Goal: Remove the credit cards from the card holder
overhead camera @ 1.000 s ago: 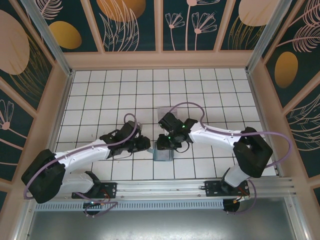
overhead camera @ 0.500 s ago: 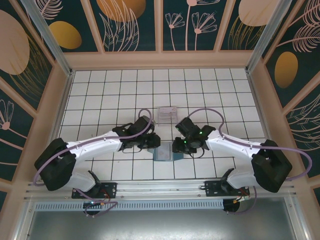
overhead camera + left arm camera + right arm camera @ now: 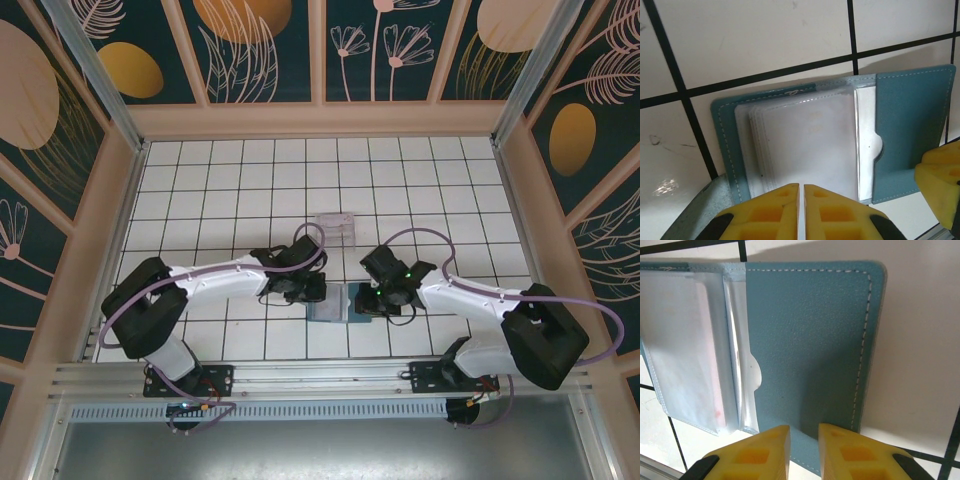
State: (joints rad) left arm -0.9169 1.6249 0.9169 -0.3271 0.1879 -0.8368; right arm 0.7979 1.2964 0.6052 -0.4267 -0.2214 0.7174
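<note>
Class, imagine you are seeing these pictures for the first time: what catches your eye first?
The slate-blue card holder lies open on the white tiled table, near the middle of its front edge, with clear plastic sleeves showing inside. The left gripper and right gripper, both with bright yellow fingers, flank it from either side.

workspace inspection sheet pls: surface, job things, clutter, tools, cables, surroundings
surface: white tiled table
job's things: blue card holder lying open between the arms; cards cannot be made out in its cloudy sleeves
clutter: clear plastic box behind the holder
tools: left tool shut at the sleeves' edge; right tool slightly open at the cover's edge
cables: purple cables looped over both arms, off the holder
surroundings: leaf-patterned walls, metal rail at the near edge
</note>
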